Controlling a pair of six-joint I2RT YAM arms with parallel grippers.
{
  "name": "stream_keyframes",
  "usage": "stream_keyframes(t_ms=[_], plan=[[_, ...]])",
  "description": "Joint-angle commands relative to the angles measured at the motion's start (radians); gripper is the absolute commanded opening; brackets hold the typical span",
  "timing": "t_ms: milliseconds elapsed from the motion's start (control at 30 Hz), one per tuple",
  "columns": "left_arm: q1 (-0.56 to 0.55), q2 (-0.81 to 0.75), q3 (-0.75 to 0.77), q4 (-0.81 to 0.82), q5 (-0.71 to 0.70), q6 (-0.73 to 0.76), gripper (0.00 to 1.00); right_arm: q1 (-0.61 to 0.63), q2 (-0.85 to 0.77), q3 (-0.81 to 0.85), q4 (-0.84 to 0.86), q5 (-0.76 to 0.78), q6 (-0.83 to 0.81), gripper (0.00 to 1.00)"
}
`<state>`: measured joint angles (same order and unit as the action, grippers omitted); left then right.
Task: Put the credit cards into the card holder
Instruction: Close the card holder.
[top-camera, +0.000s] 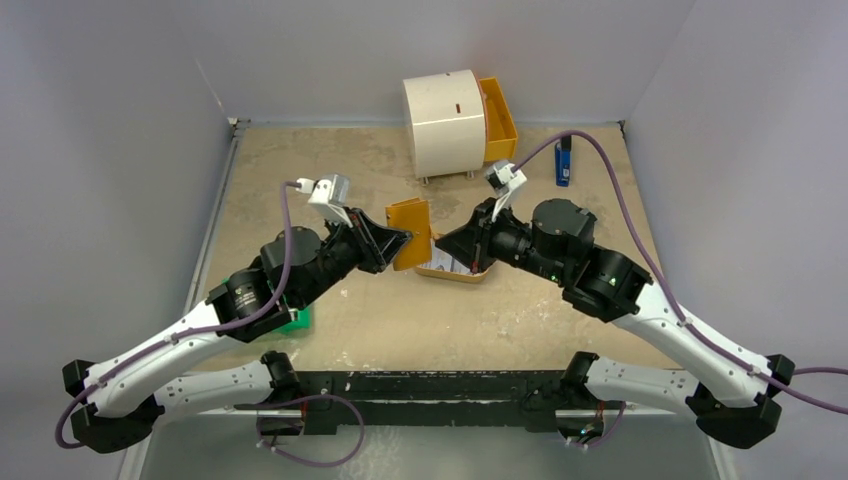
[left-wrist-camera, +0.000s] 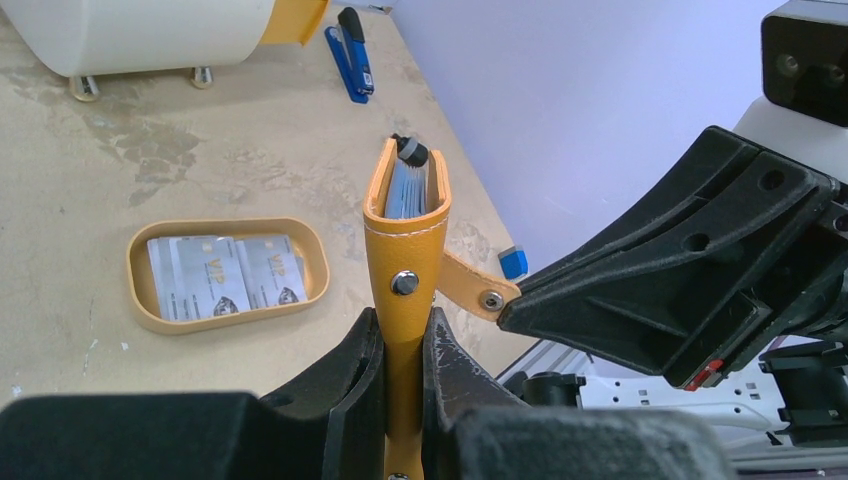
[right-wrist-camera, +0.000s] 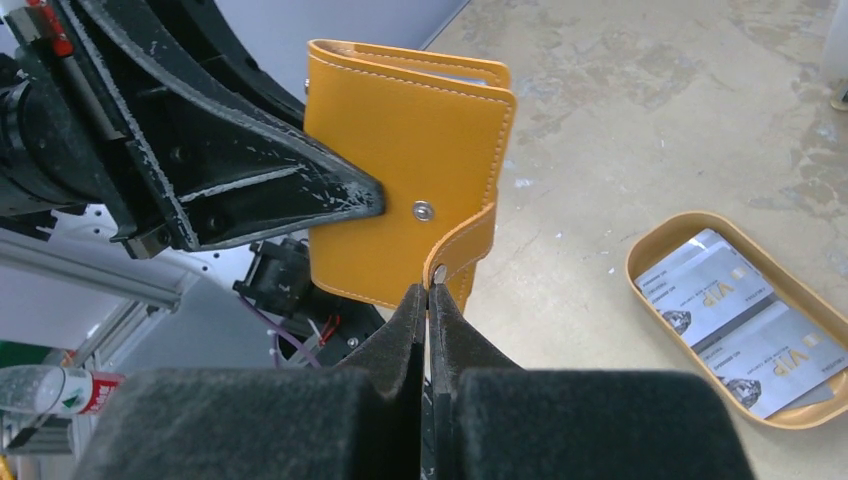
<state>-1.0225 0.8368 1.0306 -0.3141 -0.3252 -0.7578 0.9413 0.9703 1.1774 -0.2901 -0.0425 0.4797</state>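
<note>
The card holder (top-camera: 409, 231) is a tan-orange leather wallet held upright in the air. My left gripper (left-wrist-camera: 404, 345) is shut on its side edge; grey-blue card slots show in its top (left-wrist-camera: 407, 190). My right gripper (right-wrist-camera: 428, 296) is shut on the tip of the wallet's snap strap (right-wrist-camera: 462, 247), which is pulled off the stud (right-wrist-camera: 423, 210). Two pale white-blue credit cards (left-wrist-camera: 222, 277) lie side by side in a tan oval tray (left-wrist-camera: 140, 290) on the table; they also show in the right wrist view (right-wrist-camera: 740, 320). In the top view the right arm hides part of the tray (top-camera: 452, 272).
A white cylindrical box (top-camera: 443, 121) with an orange drawer (top-camera: 498, 118) stands at the back. A blue stapler (top-camera: 563, 161) lies at the back right. A green object (top-camera: 296, 322) sits under the left arm. Grey walls enclose the table.
</note>
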Motion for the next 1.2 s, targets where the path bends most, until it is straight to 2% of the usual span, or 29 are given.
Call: stream_keyframes(t_ms=[0,400,767,1167], plan=[[0.005,0.012,0.051,0.065,0.008,0.038,0.0,0.0,-0.002,0.035,0.059,-0.082,-0.046,0.0],[0.005,0.013,0.04,0.105,0.085,0.059,0.0,0.001,0.025,0.014,0.11,-0.125,-0.014,0.0],[0.005,0.0,0.029,0.116,0.106,0.065,0.0,0.0,0.026,-0.007,0.113,-0.06,0.002,0.0],[0.006,-0.026,0.015,0.115,0.146,0.079,0.0,0.0,0.038,-0.032,0.168,-0.069,0.001,0.0]])
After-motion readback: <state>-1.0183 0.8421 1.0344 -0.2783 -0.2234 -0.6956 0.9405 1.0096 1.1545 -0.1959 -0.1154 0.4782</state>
